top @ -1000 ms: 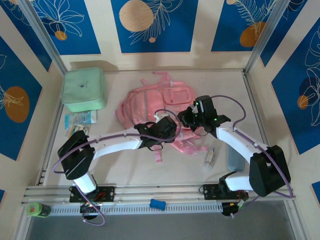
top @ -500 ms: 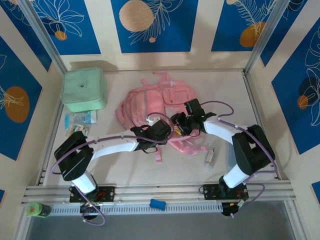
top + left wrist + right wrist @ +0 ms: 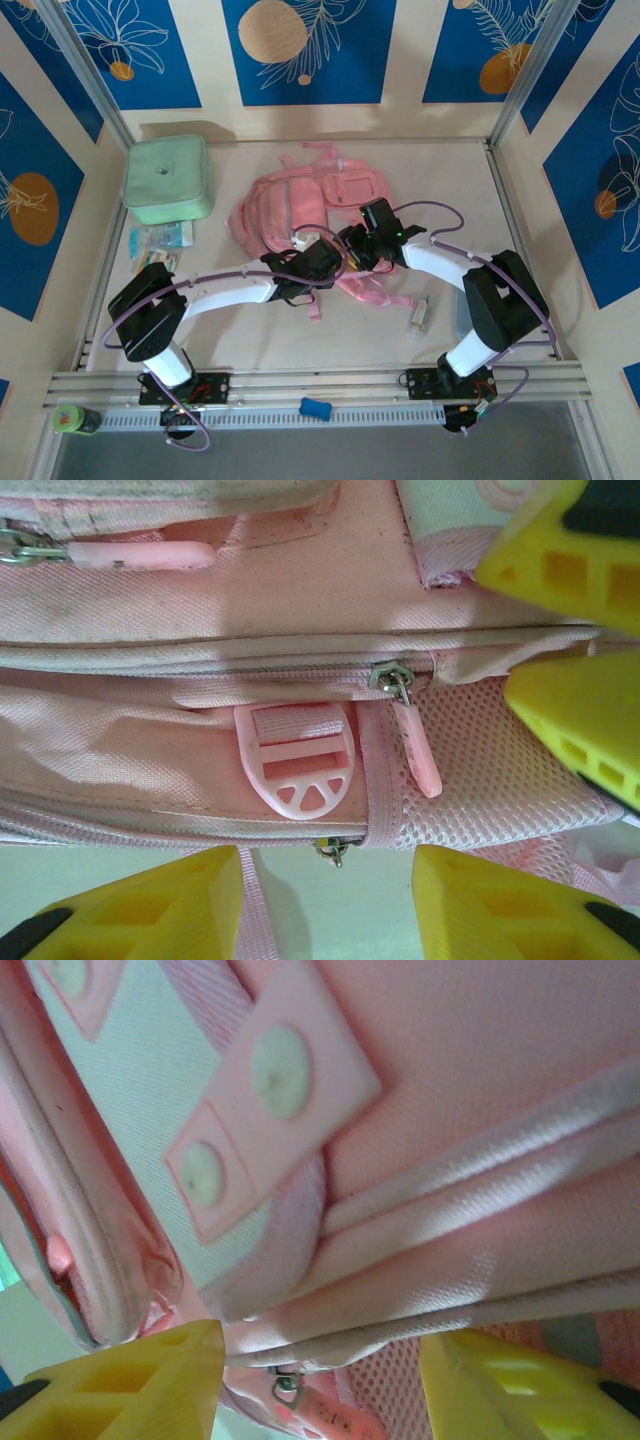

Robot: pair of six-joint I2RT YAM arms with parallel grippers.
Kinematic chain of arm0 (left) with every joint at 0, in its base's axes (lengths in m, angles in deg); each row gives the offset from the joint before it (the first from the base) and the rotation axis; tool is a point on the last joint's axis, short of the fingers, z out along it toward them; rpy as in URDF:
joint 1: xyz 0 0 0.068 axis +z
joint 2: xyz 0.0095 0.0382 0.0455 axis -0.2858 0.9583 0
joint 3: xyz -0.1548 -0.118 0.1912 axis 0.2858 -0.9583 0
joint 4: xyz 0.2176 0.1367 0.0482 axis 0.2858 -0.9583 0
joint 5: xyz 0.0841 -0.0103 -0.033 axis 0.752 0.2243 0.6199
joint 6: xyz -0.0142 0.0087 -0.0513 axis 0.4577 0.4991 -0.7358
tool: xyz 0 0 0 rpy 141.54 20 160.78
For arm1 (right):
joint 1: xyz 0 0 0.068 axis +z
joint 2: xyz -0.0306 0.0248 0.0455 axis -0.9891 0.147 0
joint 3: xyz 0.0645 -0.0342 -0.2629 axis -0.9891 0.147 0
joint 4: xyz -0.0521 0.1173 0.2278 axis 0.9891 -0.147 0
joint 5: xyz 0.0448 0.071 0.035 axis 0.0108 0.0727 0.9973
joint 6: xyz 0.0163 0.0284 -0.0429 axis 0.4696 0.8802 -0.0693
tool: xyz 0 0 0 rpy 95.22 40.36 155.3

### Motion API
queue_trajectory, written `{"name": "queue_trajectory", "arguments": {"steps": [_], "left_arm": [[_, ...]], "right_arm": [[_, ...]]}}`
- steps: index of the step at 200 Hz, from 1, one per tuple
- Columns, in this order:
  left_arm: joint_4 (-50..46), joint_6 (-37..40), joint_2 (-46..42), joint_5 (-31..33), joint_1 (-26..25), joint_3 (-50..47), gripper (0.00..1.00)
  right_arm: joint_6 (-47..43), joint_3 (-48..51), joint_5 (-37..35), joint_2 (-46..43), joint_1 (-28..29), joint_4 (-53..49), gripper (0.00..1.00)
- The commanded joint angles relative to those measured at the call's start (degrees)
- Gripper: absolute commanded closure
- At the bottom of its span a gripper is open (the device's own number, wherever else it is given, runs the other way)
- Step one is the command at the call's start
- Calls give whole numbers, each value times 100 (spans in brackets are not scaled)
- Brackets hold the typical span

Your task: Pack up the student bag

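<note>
Top external view: the pink backpack (image 3: 300, 200) lies flat mid-table (image 3: 450, 190), straps toward the arms. The green case (image 3: 167, 178) sits well apart at far left.

Change noted: a second ago the right arm stood reared over the bag's right side, elbow out wide. It has since folded in and dropped. This brings the right gripper (image 3: 360, 243) to the bag's near edge, just beside the left gripper (image 3: 335, 258). The left arm has barely shifted.

Right wrist view: its yellow fingers (image 3: 130, 1380) have opened up during the approach. They now stand apart, straddling a seam of the bag with a metal zip slider (image 3: 285, 1388) between them, and nothing is clamped.

Left wrist view: the left fingers (image 3: 140, 900) are likewise apart, as before, astride the bag's lower edge. A pink buckle (image 3: 297, 765) and a zip pull (image 3: 420, 755) lie just ahead, and no grip is seen. The right gripper's fingers show at the upper right of this view.

Assessment: both grippers are poised at the zip line, probably to open a compartment. The zip appears closed, so packing is judged not begun. What looks like a small bottle (image 3: 420, 315) and some packets (image 3: 160, 240) lie on the table.
</note>
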Motion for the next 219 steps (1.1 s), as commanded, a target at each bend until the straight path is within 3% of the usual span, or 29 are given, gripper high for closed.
{"name": "queue_trajectory", "arguments": {"steps": [1, 51, 91, 117, 153, 187, 219], "left_arm": [[-201, -104, -176, 189, 51, -39, 52], [-310, 193, -26, 85, 54, 224, 49], [-444, 667, 211, 138, 54, 597, 37], [-479, 860, 402, 191, 54, 844, 32], [-556, 767, 712, 310, 55, 1259, 32], [-1014, 418, 1075, 787, 63, 1766, 45], [-769, 451, 1273, 660, 65, 1861, 57]], "right_arm": [[182, 58, 6, 163, -72, 39, 45], [-11, -335, 229, 447, -315, 68, 75], [51, -358, 356, 66, -335, 101, 99], [163, -343, 618, -132, -426, 151, 100], [346, -345, 840, -265, -414, 256, 100], [430, -336, 819, -329, -381, 269, 100], [527, -345, 854, -353, -359, 276, 100]]}}
